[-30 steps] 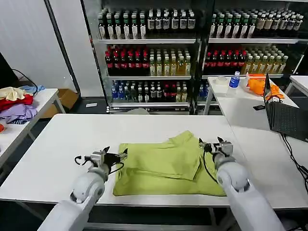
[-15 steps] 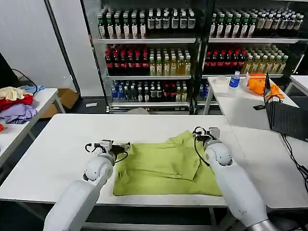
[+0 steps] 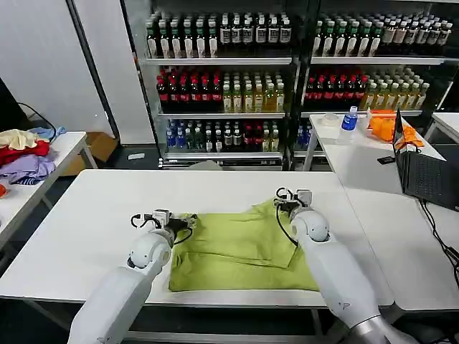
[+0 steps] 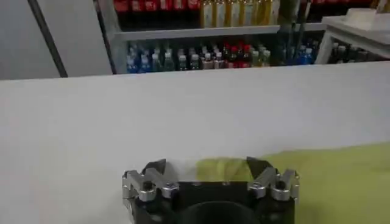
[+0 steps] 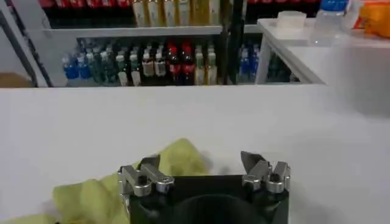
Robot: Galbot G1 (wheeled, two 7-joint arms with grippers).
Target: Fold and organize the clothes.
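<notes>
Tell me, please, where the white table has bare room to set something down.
Bare white table lies left of the lime cotton T-shirt and behind it toward the drinks shelves. The near middle is crowded by the shirt and both end effectors.

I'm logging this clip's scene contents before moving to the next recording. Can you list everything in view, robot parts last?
T-shirt: one, lime green, partly folded, near edge of the white table.
Garment heap: one pile, red, lavender and cream, side table on the left.
Bottle shelves: many bottles, dark, red, yellow and blue, along the back wall.
Orange cloth: one, on the right rear table.
Blue-capped bottle: one, same table.
Laptop: one, dark, open, right table.
Left gripper: open, at the shirt's left far corner.
Right gripper: open, at the shirt's right far corner.
</notes>
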